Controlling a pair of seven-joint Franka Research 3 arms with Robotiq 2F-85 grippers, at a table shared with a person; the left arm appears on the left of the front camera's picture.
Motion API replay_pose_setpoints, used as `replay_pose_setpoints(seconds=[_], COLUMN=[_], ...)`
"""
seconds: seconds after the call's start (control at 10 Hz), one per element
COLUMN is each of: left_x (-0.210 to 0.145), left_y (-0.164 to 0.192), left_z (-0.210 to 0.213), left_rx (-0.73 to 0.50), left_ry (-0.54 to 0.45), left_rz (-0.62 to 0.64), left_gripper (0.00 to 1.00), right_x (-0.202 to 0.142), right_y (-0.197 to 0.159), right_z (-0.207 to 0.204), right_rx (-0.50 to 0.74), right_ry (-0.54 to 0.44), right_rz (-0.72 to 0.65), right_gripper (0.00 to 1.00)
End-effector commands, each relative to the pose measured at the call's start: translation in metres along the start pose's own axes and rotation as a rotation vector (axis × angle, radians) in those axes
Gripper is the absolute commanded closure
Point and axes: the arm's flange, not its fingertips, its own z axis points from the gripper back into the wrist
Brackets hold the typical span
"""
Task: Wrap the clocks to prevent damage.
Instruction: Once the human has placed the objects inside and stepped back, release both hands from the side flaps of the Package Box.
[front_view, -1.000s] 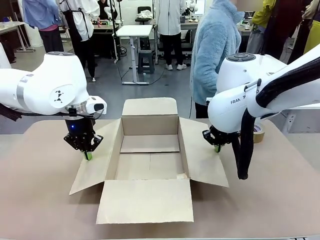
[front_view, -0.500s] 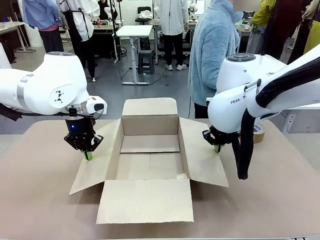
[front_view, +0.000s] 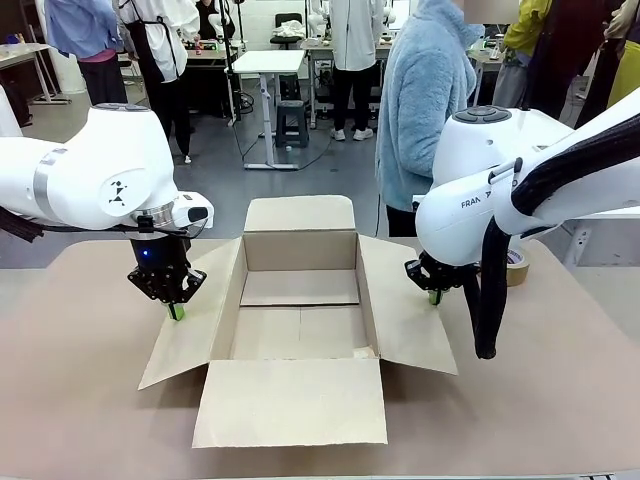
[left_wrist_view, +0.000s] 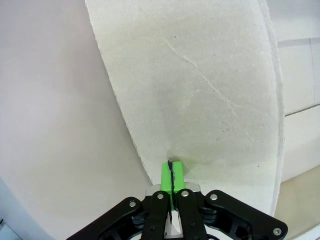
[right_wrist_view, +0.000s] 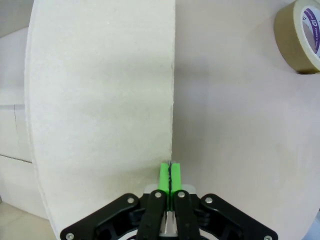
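Observation:
The clocks are out of view. A large brown cardboard box (front_view: 290, 400) lies open at mid-table with all flaps spread and nothing visible inside. My left gripper (front_view: 176, 312) points down at the outer edge of the box's left flap (left_wrist_view: 200, 100). In the left wrist view its green pads (left_wrist_view: 166, 175) are pressed together, tips at the flap's rim. My right gripper (front_view: 434, 297) points down at the outer edge of the right flap (right_wrist_view: 100, 100). It is shut as well, its pads (right_wrist_view: 165, 175) meeting right at the flap's edge (right_wrist_view: 173, 100).
A brown tape roll (front_view: 516, 266) lies on the table right of my right arm, and it appears as the tape roll (right_wrist_view: 302, 37) in the right wrist view. A person in a light blue fleece (front_view: 430, 100) stands at the far side. Bare tabletop (front_view: 80, 380) surrounds the box.
Both arms are still. The person in the blue fleece has shifted slightly to the left.

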Motion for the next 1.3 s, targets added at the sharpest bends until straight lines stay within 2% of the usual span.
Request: replay_pose_setpoints(seconds=[0.0, 1.2], left_x=[-0.0012, -0.0012], left_y=[-0.0009, -0.0009], left_z=[0.0024, 0.0024], left_rx=[0.014, 0.014], left_ry=[-0.008, -0.008], left_rz=[-0.004, -0.004], left_gripper=[1.00, 1.00], right_x=[-0.0003, -0.0003], right_y=[0.0000, 0.0000], right_z=[-0.0004, -0.0004], right_rx=[0.000, 0.000], right_ry=[0.000, 0.000], right_rz=[-0.004, -0.004], right_gripper=[0.99, 0.99])
